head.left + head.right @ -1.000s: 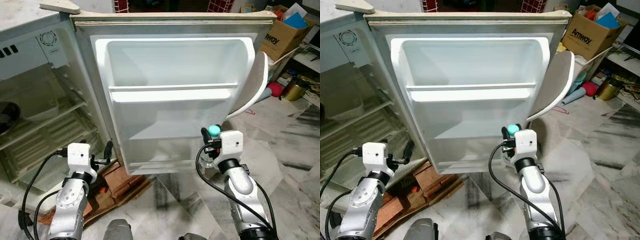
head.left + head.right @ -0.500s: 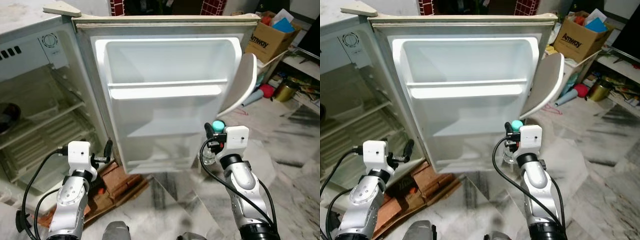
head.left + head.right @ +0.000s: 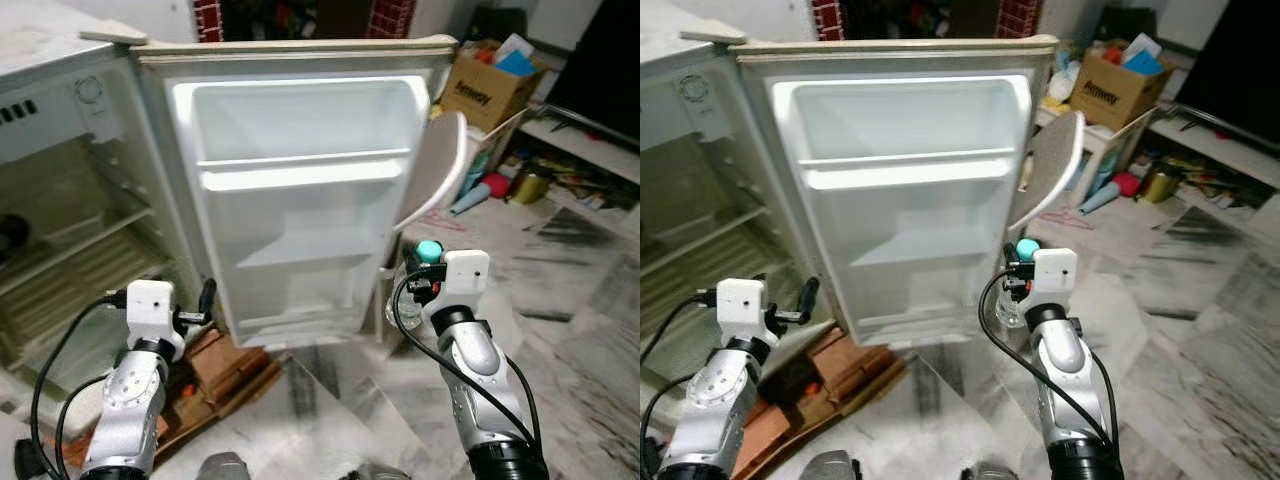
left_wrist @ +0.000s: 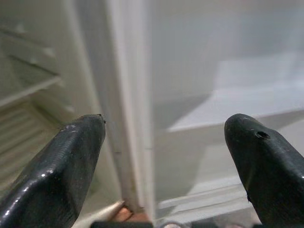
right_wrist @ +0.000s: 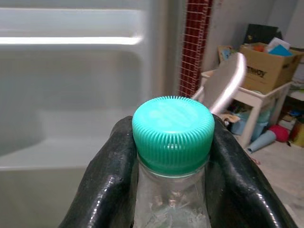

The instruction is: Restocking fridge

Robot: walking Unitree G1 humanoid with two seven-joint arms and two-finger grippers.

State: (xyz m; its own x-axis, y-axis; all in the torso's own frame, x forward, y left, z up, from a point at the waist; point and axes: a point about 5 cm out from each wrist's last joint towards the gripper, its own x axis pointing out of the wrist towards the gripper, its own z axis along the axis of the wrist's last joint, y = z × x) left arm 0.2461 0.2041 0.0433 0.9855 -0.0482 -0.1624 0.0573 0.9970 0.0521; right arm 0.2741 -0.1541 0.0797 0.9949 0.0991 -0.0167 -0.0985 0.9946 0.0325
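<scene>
Right wrist view puts the right gripper (image 5: pixel 172 156) clamped on the neck of a clear bottle (image 5: pixel 168 202), one black finger on each side just under its teal cap (image 5: pixel 173 132). From the head cameras the bottle (image 3: pixel 400 305) hangs below that gripper (image 3: pixel 418 275), just off the outer edge of the open fridge door (image 3: pixel 300 200), whose white door shelves (image 3: pixel 305 172) lie ahead and to the gripper's left. The left gripper (image 4: pixel 166 156) hovers low with its fingers spread wide and nothing between them, facing the hinge side where the door meets the fridge cabinet (image 3: pixel 70 230).

The main risk looks like the hold itself: the grip is high on a smooth neck, so a swing toward the door could let the bottle pivot or slide through the fingers. The bottle also sits lower than the nearest shelf lip, so moving across without lifting first would likely knock its body against the door edge. A cardboard box (image 3: pixel 487 88) and floor clutter stand well behind the gripper, out of the way.
</scene>
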